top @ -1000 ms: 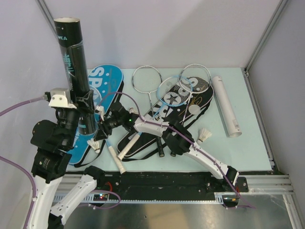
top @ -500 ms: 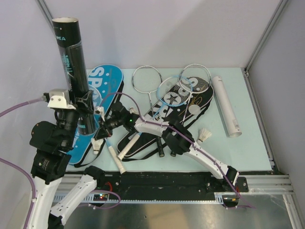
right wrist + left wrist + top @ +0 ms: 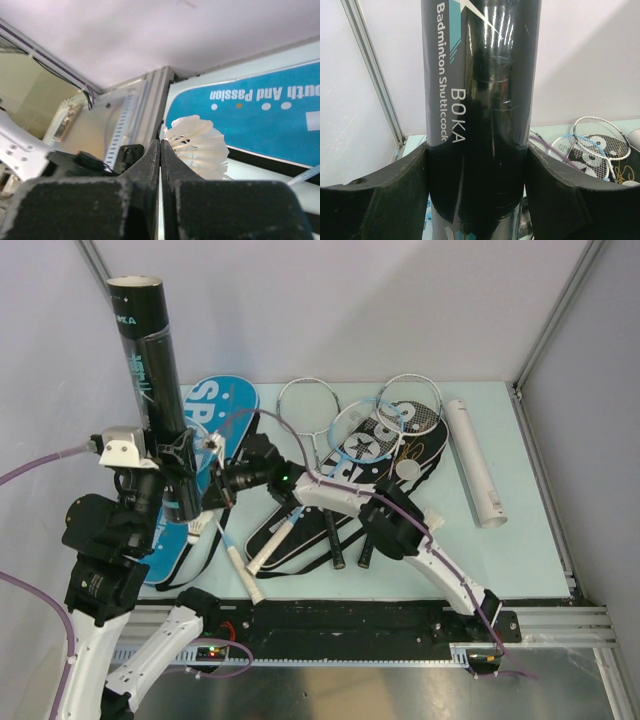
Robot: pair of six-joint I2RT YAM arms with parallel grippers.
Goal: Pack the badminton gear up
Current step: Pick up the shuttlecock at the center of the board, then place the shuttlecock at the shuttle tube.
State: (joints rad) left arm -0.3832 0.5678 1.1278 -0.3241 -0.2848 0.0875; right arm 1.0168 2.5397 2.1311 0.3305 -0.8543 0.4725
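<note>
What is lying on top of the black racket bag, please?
Three rackets lie across the black bag, heads toward its far end. The right arm covers the bag's middle, hiding whatever lies there.

A pale blue-green table [image 3: 530, 560] fills the middle, boxed in by plain lilac-grey walls [image 3: 350, 310]. Aluminium frame posts [image 3: 556, 315] rise at 1 and 11 o'clock. At 6 o'clock a black base strip [image 3: 330, 618] borders a brushed metal sheet [image 3: 380, 690].
</note>
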